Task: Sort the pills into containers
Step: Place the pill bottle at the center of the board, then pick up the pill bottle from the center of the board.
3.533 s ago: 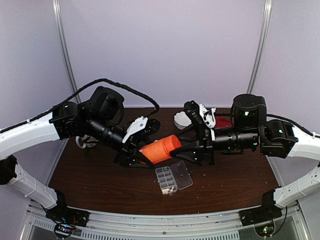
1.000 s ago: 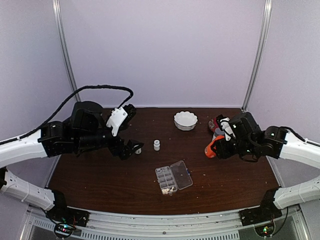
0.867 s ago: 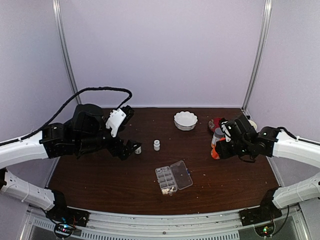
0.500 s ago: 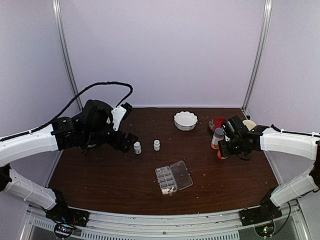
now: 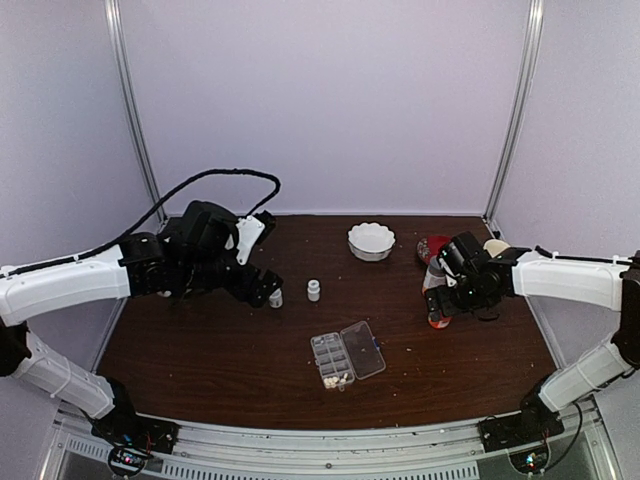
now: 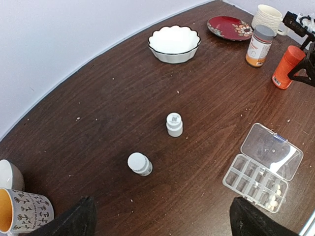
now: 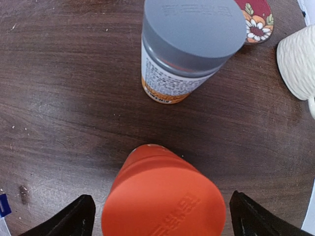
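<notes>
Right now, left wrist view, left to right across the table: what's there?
Patterned mug, near white bottle, far white bottle, red plate, grey-capped bottle, orange bottle. Bowl, organiser box and cream cup overlap others, so left out.

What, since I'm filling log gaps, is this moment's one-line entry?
left hand: open, empty | right hand: open, astride upright orange bottle | organiser: lid open, pills inside

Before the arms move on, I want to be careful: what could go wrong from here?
The right pincer straddles the upright orange bottle; a sideways pull-out could tip it into the grey-capped bottle close by.
The organiser box lies open with pills in some cells; a low arm sweep might scatter them.
</notes>
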### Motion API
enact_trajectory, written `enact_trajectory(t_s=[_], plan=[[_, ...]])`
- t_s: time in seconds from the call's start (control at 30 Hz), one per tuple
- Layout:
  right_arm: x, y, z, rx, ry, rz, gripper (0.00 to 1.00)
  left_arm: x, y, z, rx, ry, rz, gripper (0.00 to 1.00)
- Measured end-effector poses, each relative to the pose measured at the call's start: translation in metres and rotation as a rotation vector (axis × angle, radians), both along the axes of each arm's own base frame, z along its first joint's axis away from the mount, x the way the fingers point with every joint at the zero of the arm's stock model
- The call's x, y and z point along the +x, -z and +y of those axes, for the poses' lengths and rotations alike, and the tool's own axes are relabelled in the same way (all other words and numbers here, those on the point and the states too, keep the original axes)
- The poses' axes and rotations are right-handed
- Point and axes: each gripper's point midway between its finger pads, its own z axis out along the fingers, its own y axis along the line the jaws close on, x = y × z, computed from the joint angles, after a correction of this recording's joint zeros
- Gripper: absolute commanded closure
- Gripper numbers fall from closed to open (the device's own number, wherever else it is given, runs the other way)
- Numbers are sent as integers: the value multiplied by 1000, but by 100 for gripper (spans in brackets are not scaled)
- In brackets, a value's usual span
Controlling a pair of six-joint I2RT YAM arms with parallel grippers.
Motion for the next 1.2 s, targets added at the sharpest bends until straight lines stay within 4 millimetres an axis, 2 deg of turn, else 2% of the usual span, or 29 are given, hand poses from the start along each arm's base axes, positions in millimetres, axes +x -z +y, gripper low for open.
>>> enact_trajectory(t_s=[0.13,0.4,0.53,0.57,0.67,0.93,1.07,1.2], plan=[[3,-15,-1,-11,4,-5,0,0,-1,-3,-8,17,-4,2],[30,-91,-1,2,51,-162,0,1,-7,-10,-19,55,-41,2],[40,-113,-2,3,59,-206,1,1,-4,-12,-23,68,-46,3],[44,-115,-3,2,64,-205,4,1,-4,-12,-25,71,-47,3],[62,-107,-9,10,89,-165,14,1,-2,-14,-32,77,-51,2],[79,-67,-9,-10,98,-28,10,0,1,-17,-45,89,-56,2],[80,-56,-6,-20,85,9,28,0,-2,-20,-60,99,-60,2],[81,-50,-9,-7,92,30,29,-2,-1,-21,-64,108,-55,3]])
